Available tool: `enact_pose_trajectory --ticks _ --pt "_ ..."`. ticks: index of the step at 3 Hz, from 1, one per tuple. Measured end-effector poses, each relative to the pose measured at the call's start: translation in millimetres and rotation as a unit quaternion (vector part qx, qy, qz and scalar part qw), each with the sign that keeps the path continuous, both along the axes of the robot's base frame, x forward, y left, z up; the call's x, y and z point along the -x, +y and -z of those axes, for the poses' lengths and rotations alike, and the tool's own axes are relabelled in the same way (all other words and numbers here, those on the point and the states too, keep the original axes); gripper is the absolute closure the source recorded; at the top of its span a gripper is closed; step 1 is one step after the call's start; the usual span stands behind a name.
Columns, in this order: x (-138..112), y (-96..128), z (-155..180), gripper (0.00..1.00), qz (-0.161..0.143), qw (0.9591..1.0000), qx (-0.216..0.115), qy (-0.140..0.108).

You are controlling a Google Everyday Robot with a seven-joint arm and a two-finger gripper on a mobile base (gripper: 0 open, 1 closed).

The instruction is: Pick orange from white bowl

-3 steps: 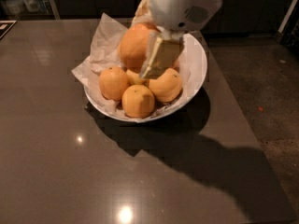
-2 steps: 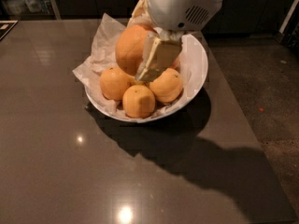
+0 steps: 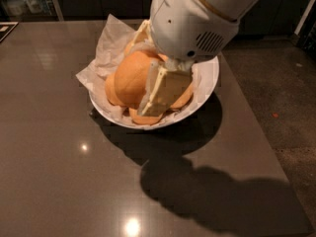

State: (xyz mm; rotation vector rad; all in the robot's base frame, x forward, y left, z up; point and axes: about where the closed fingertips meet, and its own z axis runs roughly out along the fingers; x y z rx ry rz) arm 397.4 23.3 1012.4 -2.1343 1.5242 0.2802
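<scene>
My gripper is over the white bowl, shut on a round yellow-orange orange. One cream finger lies across the orange's right side; the other is mostly hidden behind it. The held orange is raised above the other oranges in the bowl. Parts of these show under it: one at the left, one at the right, one at the front. Crumpled white paper lines the bowl and sticks out at the back left. The white arm housing hides the bowl's back.
The bowl stands on a glossy dark table. The table's right edge runs diagonally beside a speckled floor. Dark cabinets line the back. The arm's shadow falls on the table in front of the bowl.
The gripper has moved the held orange toward the front of the bowl. Orange and arm now look larger and cover more of the bowl.
</scene>
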Motion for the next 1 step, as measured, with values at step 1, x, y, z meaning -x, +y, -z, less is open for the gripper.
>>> enact_pose_trajectory --ticks 1 --pt "1.9 0.5 0.3 1.00 0.000 1.0000 0.000 0.001"
